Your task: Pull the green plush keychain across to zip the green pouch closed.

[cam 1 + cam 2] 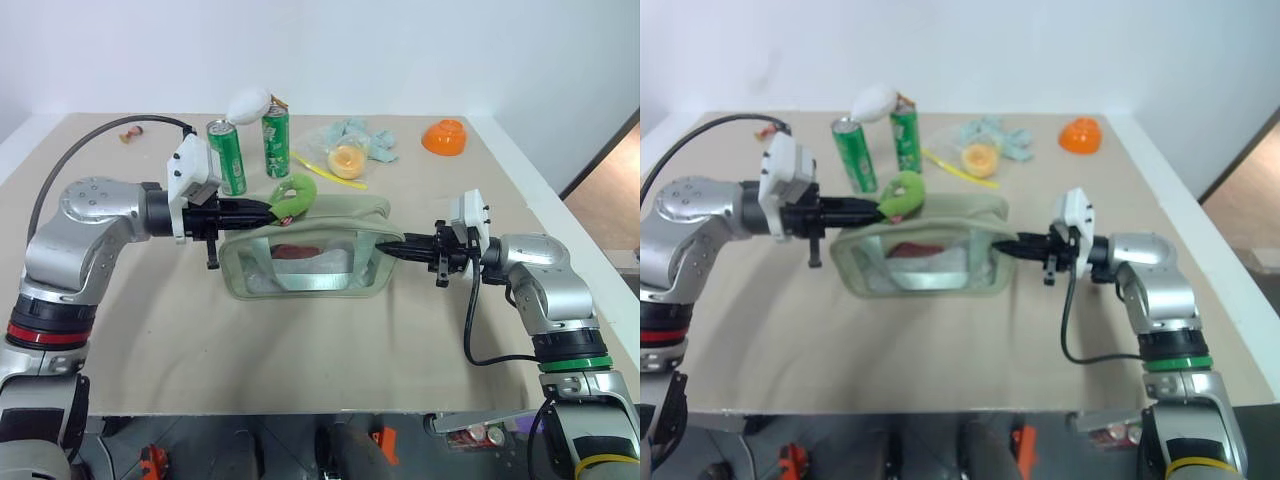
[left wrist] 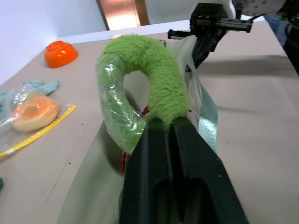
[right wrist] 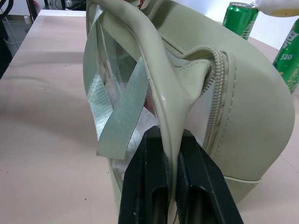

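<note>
1. Left gripper reaching in level from the left, fingers clamped on the lower end of the green plush keychain.
2. Green plush keychain curled into a ring, sitting at the pouch's top left end, partly wrapped in clear film.
3. Two green soda cans standing upright just behind the left gripper, white rounded object resting on top of them.
4. Green pouch upright mid-surface, stretched between both grippers, clear window side facing the camera, something red and white inside.
5. Zipper along the pouch top; open at the right end as seen from the right wrist; rest of the run hard to tell.
6. Clear bag with a yellow-orange round item behind the pouch; pale blue wrapped bits beside it.
7. Right gripper pointing in level from the right, clenched on the pouch's end tab, fabric pinched between its fingers.
8. Orange bowl upside down at the far right of the surface.
</note>
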You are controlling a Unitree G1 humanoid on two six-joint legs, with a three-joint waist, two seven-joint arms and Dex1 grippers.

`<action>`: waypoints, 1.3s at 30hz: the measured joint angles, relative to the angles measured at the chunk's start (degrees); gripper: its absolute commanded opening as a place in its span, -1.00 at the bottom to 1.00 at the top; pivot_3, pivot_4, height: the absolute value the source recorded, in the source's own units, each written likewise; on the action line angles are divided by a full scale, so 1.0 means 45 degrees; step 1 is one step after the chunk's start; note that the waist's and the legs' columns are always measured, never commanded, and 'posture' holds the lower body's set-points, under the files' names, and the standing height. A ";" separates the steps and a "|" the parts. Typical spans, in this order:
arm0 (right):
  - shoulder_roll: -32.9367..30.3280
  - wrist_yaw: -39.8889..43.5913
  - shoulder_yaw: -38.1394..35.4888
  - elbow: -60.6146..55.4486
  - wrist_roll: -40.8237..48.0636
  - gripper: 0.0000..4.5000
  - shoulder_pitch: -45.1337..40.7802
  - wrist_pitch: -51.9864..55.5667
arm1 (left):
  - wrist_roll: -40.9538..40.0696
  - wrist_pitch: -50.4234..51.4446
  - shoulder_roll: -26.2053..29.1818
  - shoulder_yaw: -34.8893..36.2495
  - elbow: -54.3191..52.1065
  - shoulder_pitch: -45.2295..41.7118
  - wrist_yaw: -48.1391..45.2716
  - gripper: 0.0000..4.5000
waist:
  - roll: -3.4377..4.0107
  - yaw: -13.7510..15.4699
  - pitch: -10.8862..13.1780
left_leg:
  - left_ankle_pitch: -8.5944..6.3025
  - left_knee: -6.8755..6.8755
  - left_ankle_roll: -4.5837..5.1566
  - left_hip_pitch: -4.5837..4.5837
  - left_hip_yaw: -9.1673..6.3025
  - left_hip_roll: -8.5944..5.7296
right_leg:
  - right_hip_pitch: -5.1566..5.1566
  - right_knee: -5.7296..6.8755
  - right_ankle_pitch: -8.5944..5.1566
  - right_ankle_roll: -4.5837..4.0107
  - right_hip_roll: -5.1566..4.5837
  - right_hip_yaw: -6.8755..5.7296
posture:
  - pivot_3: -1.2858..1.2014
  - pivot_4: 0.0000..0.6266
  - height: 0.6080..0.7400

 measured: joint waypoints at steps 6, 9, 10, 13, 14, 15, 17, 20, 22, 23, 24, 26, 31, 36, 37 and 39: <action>0.0002 0.0002 0.0001 -0.0001 0.0001 -1.00 0.0002 -0.0047 | 0.0290 -0.0160 0.0283 -0.0003 0.0372 -0.0372 -0.0406 0.49 | 0.0001 -0.0005 0.0000 | 0.0001 0.0000 0.0000 -0.0002 -0.0002 0.0002 | -0.0002 0.0001 0.0000 -0.0001 0.0004 -0.0006 | 0.03 -0.52 1.00; 0.0002 0.0005 0.0001 -0.0001 0.0000 -1.00 0.0002 -0.0059 | 0.0354 -0.0255 0.0356 0.0055 0.0410 -0.0496 -0.0515 0.93 | 0.0000 -0.0001 0.0000 | 0.0001 0.0000 0.0000 -0.0002 -0.0001 0.0002 | -0.0001 0.0002 0.0000 0.0000 0.0002 -0.0006 | 0.03 -0.52 1.00; 0.0002 0.0014 0.0001 0.0000 0.0000 -1.00 0.0001 -0.0064 | 0.0362 -0.0289 0.0483 0.0078 0.0437 -0.0511 -0.0561 0.93 | 0.0001 -0.0005 0.0000 | 0.0001 0.0000 0.0000 -0.0002 -0.0002 0.0002 | -0.0002 0.0002 0.0000 0.0000 0.0002 -0.0002 | 0.03 -0.52 1.00; 0.0018 0.0062 0.0006 0.0049 -0.0001 -1.00 -0.0002 -0.0101 | 0.0273 -0.0070 0.1164 0.0751 0.0474 -0.0213 -0.0462 0.93 | 0.0003 -0.0050 0.0002 | 0.0000 -0.0003 -0.0001 -0.0003 -0.0009 0.0012 | -0.0014 0.0005 0.0000 -0.0001 0.0004 0.0007 | 0.03 -0.52 1.00; 0.0012 0.0072 0.0005 0.0088 -0.0001 -1.00 -0.0001 -0.0133 | 0.0227 0.0022 0.1342 0.1064 0.0471 -0.0073 -0.0389 0.93 | 0.0003 -0.0056 0.0001 | 0.0000 -0.0004 -0.0001 -0.0004 -0.0011 0.0013 | -0.0013 0.0004 -0.0001 -0.0001 0.0004 0.0001 | 0.03 -0.52 1.00; 0.0018 0.0078 0.0006 0.0097 -0.0003 -1.00 -0.0008 -0.0165 | 0.0155 0.0132 0.1471 0.1329 0.0432 0.0084 -0.0284 0.93 | 0.0003 -0.0050 0.0001 | 0.0001 -0.0004 -0.0001 -0.0004 -0.0007 0.0012 | -0.0012 0.0004 -0.0002 -0.0001 0.0003 -0.0005 | 0.03 -0.52 1.00; 0.0021 0.0101 0.0008 0.0111 -0.0011 -1.00 -0.0020 -0.0201 | -0.0139 0.0562 0.1764 0.2040 0.0107 0.0770 -0.0015 0.93 | 0.0003 -0.0058 0.0001 | 0.0001 -0.0004 -0.0001 -0.0002 -0.0011 0.0017 | -0.0013 0.0004 -0.0002 -0.0001 -0.0002 0.0003 | 0.03 -0.52 1.00; 0.0009 0.0128 0.0007 0.0197 -0.0011 -1.00 -0.0029 -0.0243 | -0.0476 0.1144 0.2102 0.3140 -0.0449 0.2232 0.0538 0.93 | 0.0003 -0.0056 0.0002 | 0.0001 0.0002 -0.0002 -0.0005 -0.0013 0.0015 | -0.0012 0.0008 -0.0001 -0.0001 -0.0012 -0.0001 | 0.03 -0.52 1.00; -0.0008 0.0134 -0.0004 0.0219 -0.0013 -1.00 -0.0031 -0.0257 | -0.0721 0.1439 0.2113 0.3559 -0.0903 0.2881 0.0805 0.93 | 0.0002 -0.0041 0.0001 | 0.0001 0.0006 -0.0002 -0.0004 -0.0012 0.0019 | -0.0011 0.0008 0.0000 0.0001 -0.0018 0.0001 | 0.03 -0.52 1.00; -0.0009 0.0134 0.0000 0.0225 -0.0015 -1.00 -0.0037 -0.0258 | -0.0891 0.1644 0.2101 0.3776 -0.1199 0.3230 0.0947 0.93 | 0.0003 -0.0038 0.0001 | 0.0001 0.0007 -0.0002 -0.0005 -0.0013 0.0020 | -0.0010 0.0008 0.0000 0.0001 -0.0025 0.0000 | 0.03 -0.52 1.00; -0.0034 0.0159 -0.0020 0.0234 -0.0012 -1.00 -0.0016 -0.0262 | -0.1398 0.2155 0.1869 0.4166 -0.2189 0.4268 0.1413 0.93 | 0.0003 -0.0029 0.0002 | 0.0001 0.0004 -0.0002 0.0001 -0.0010 0.0028 | -0.0009 0.0010 -0.0002 0.0007 -0.0061 0.0006 | 0.03 -0.52 1.00; -0.0038 0.0165 -0.0028 0.0236 -0.0014 -1.00 -0.0035 -0.0273 | -0.1743 0.2441 0.1461 0.4308 -0.2819 0.4815 0.1876 0.93 | 0.0002 -0.0019 0.0000 | 0.0002 0.0009 -0.0003 -0.0002 -0.0011 0.0021 | -0.0006 0.0007 0.0002 0.0012 -0.0055 -0.0001 | 0.03 -0.52 1.00; -0.0047 0.0316 -0.0006 0.0303 -0.0017 -1.00 -0.0032 -0.0318 | -0.2535 0.2865 -0.0135 0.4351 -0.4145 0.6241 0.3495 0.93 | -0.0006 0.0007 0.0002 | 0.0004 0.0020 -0.0004 0.0009 -0.0016 0.0015 | 0.0002 0.0013 0.0011 0.0009 -0.0048 0.0000 | 0.03 -0.52 1.00; -0.0001 0.0348 0.0002 0.0346 -0.0024 -1.00 -0.0033 -0.0343 | -0.2538 0.2805 -0.0429 0.4299 -0.4158 0.6203 0.4209 0.57 | -0.0004 0.0011 0.0002 | 0.0010 0.0014 -0.0007 0.0016 -0.0014 0.0021 | 0.0004 0.0016 0.0016 -0.0001 -0.0013 -0.0004 | 0.03 -0.52 1.00; -0.0001 0.0346 0.0002 0.0346 -0.0027 -1.00 -0.0033 -0.0345 | -0.2537 0.2756 -0.0489 0.4266 -0.4088 0.6159 0.4284 0.44 | -0.0004 0.0011 0.0002 | 0.0010 0.0014 -0.0007 0.0016 -0.0014 0.0021 | 0.0004 0.0016 0.0016 -0.0001 -0.0013 -0.0003 | 0.03 -0.52 1.00; -0.0001 0.0343 0.0002 0.0346 -0.0028 -1.00 -0.0033 -0.0346 | -0.2536 0.2660 -0.0592 0.4204 -0.3990 0.6074 0.4421 0.10 | -0.0004 0.0010 0.0002 | 0.0010 0.0013 -0.0007 0.0016 -0.0016 0.0019 | 0.0004 0.0015 0.0016 -0.0001 -0.0014 0.0005 | 0.03 -0.52 1.00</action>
